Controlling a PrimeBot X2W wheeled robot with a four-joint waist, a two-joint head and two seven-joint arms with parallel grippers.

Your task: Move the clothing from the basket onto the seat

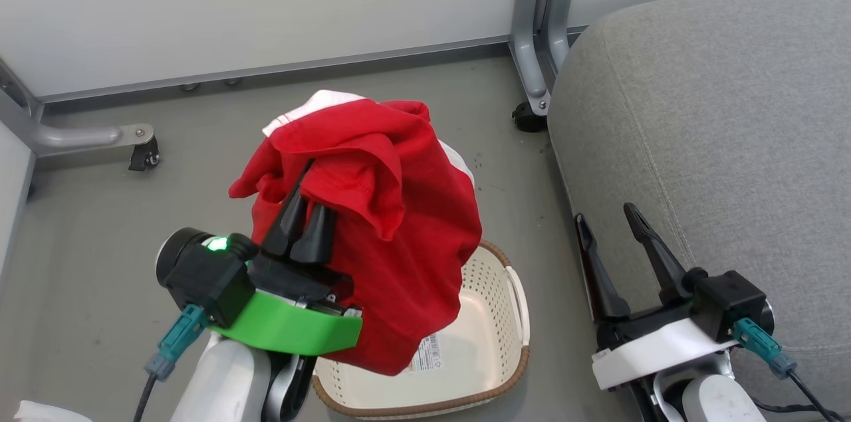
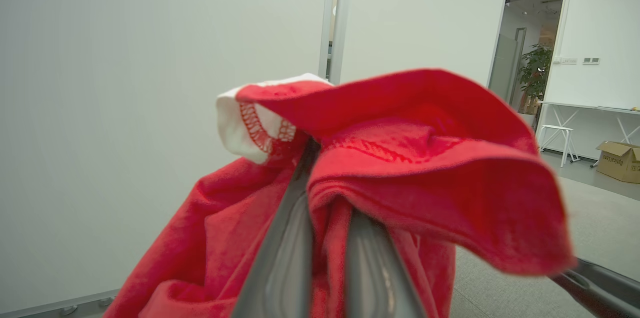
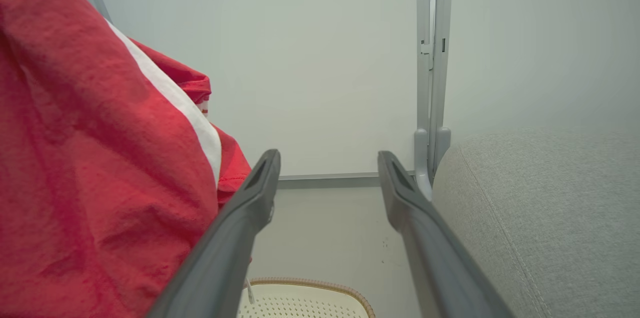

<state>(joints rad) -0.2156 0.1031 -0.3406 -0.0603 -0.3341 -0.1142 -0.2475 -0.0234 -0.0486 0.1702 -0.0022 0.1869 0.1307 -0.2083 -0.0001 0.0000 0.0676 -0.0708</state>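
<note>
Hanging vertically, clothing (image 1: 412, 209) droops over basket (image 1: 488, 302).

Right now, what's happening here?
The left gripper is shut on the bright red soft fabric garment with white bands, holding it up over the cream-white perforated plastic basket on the floor. The right gripper is open and empty beside the large light grey upholstered seat. The garment is not on the seat yet.

clothing (image 1: 399, 209) apparently above basket (image 1: 495, 296), seat (image 1: 718, 129) to right
</note>
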